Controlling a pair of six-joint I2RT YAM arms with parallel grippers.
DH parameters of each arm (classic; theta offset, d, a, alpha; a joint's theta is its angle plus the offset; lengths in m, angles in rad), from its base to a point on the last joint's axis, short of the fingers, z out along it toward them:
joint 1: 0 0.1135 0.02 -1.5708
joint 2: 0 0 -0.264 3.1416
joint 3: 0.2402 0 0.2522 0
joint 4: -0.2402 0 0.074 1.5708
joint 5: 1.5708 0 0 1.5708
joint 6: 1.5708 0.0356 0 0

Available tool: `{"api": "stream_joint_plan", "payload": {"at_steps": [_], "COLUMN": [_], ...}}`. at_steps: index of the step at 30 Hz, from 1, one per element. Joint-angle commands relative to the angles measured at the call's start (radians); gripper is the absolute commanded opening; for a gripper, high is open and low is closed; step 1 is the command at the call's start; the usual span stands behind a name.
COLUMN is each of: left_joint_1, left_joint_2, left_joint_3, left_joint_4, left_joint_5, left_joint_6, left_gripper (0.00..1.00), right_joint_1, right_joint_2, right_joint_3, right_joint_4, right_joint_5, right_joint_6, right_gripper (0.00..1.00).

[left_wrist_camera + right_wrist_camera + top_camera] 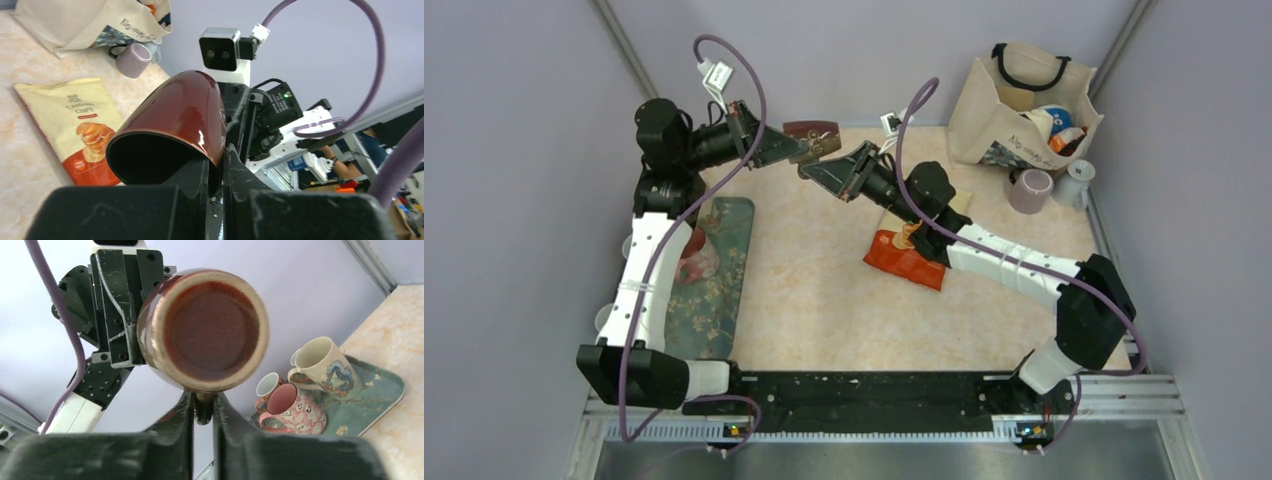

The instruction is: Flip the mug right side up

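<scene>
I have the glossy dark-red mug [812, 129] held in the air near the far wall, lying on its side. Its black-glazed mouth faces the left wrist and its round, unglazed base ring faces the right. The left pincer [220, 156] is clamped tight on the rim, one finger inside the mouth and one outside. The right pincer [203, 402] is closed on a brown part below the base, apparently the handle. Under the mug, the pale marbled tabletop [824, 300] lies bare through the middle. A teal floral tray [724, 290] runs along the left edge, a crinkled Cassava chips bag [907, 260] lies right of centre, and a canvas tote bag [1014, 100] fills the far right corner.
</scene>
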Motion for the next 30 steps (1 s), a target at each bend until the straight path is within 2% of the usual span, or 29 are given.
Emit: {"api": "stream_joint_plan", "payload": {"at_steps": [1, 3, 4, 5, 6, 8, 12, 17, 20, 25, 30], "left_joint_1": [-0.004, 0.003, 0.007, 0.015, 0.024, 0.061, 0.098, 0.099, 0.099, 0.091, 0.076], "left_joint_2": [-0.023, -0.015, -0.009, -0.005, -0.005, -0.011, 0.006, 0.136, 0.227, 0.390, 0.518], "left_joint_3": [0.040, 0.109, 0.141, 0.163, 0.168, 0.153, 0.133, 0.136, 0.151, 0.223, 0.242], "left_joint_4": [-0.213, -0.446, -0.575, -0.642, -0.683, -0.731, -0.860, -1.019, -1.073, -1.166, -1.181], "left_joint_5": [-0.101, -0.212, -0.314, -0.379, -0.426, -0.482, -0.641, -0.880, -0.945, -1.011, -1.126], "left_joint_6": [0.235, 0.441, 0.572, 0.648, 0.702, 0.785, 1.011, 1.233, 1.286, 1.294, 1.301], "left_gripper": [0.00, 0.00, 0.00, 0.00, 0.00, 0.00, 0.00, 0.00, 0.00, 0.00, 0.00], "right_joint_1": [0.020, 0.021, 0.021, 0.021, 0.020, 0.020, 0.020, 0.020, 0.020, 0.020, 0.005], "right_joint_2": [0.002, -0.006, -0.013, -0.017, -0.022, -0.030, -0.047, -0.083, -0.108, -0.161, -0.211], "right_joint_3": [0.064, 0.067, 0.065, 0.060, 0.054, 0.036, 0.016, -0.009, -0.014, -0.028, -0.057], "right_joint_4": [-0.065, -0.165, -0.217, -0.260, -0.304, -0.347, -0.436, -0.514, -0.549, -0.608, -0.638], "right_joint_5": [0.031, 0.061, 0.078, 0.092, 0.104, 0.116, 0.135, 0.187, 0.210, 0.293, 0.335], "right_joint_6": [-0.071, -0.131, -0.158, -0.181, -0.208, -0.225, -0.262, -0.343, -0.403, -0.490, -0.521], "right_gripper": [0.30, 0.56, 0.70, 0.81, 0.88, 0.97, 0.99, 0.99, 0.99, 0.99, 0.99]}}
